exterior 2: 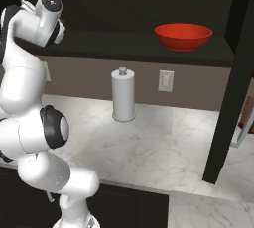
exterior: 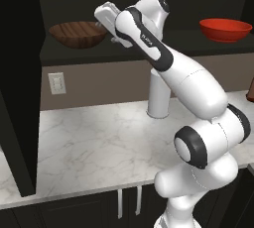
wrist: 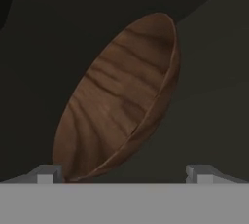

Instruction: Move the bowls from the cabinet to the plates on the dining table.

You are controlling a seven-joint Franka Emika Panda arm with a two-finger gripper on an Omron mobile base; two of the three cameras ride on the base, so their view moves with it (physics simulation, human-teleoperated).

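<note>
The pincer stands wide apart, gripping nothing, its two fingertips rising on either side of the near rim of the wooden bowl, one tip just beside that rim. In the left base view the arm reaches up to the dark cabinet shelf, where the wooden bowl sits at the left end and the red bowl well apart at the right. Below, a paper towel roll stands upright on the marble surface.
</note>
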